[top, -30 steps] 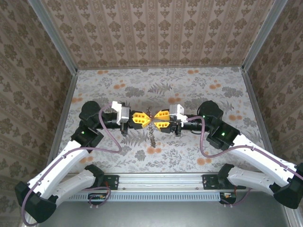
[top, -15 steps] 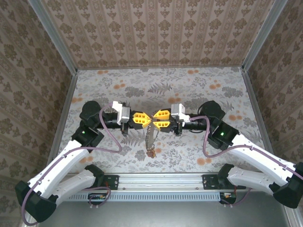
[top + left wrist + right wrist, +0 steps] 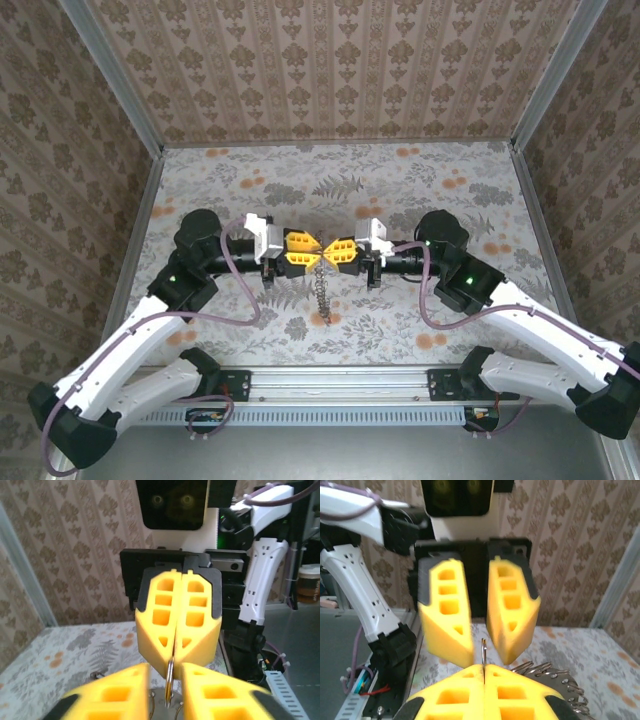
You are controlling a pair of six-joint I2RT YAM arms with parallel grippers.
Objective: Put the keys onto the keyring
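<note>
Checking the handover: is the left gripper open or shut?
Open: the left gripper shows fingers apart in the right wrist view; the right gripper is shut on the keyring.

Over the middle of the worktop [image 3: 420, 190] the left tool [image 3: 314, 252] and the right tool [image 3: 328, 252] meet tip to tip, the left one on the left and the right one on the right. The keyring [image 3: 319, 290] sits between them, its top edge pinched between the right tool's fingers [image 3: 160, 630], with the left tool's fingers [image 3: 447, 625] standing apart on either side of it; the rest trails from there toward the near side. The keys [image 3: 324, 318] are at that near end, just nearer than the tools' meeting point.
</note>
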